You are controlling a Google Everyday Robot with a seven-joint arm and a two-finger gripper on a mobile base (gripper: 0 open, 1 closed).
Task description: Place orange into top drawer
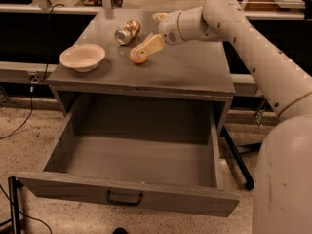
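Camera view: the orange (136, 59) rests on the grey cabinet top (190, 69), upper centre of the frame, partly covered by the gripper (143, 51). The gripper sits directly against the fruit from its upper right; it is fully open, and does not have hold of the fruit. A metallic can (127, 32) lies just above-left, and a cream bowl (82, 57) stands further left. The top drawer (68, 185) is pulled fully out below, across the lower frame.

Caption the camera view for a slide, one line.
Pincer at the orange on the cabinet top, near a tipped can and cream bowl; top drawer stands open below.
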